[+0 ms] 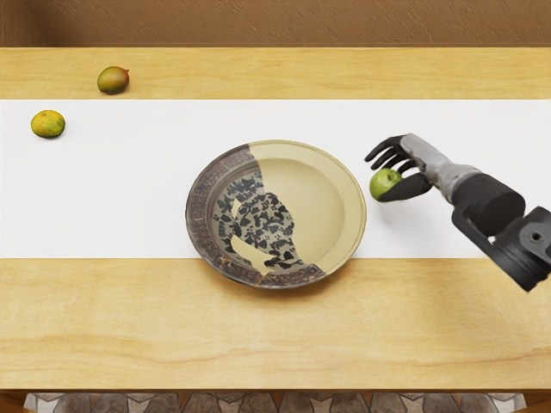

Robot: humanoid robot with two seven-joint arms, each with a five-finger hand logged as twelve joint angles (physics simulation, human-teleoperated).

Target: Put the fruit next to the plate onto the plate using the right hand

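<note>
The right robot hand [403, 169] comes from the right edge of the frame and is wide, cupped around the green fruit [384, 183], which lies on the worktop [258, 318] just beside the right rim of the plate [351, 215], probably so it can enclose the fruit before lifting.

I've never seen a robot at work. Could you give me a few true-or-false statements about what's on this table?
1. The green fruit lies on the plate. False: it is just off the plate's right rim, at the right hand.
2. Two more fruits lie far to the left: a yellowish fruit and a greenish-brown fruit. True.
3. The working arm comes in from the left. False: it comes in from the right.
4. The plate is part dark-patterned, part cream. True.
</note>
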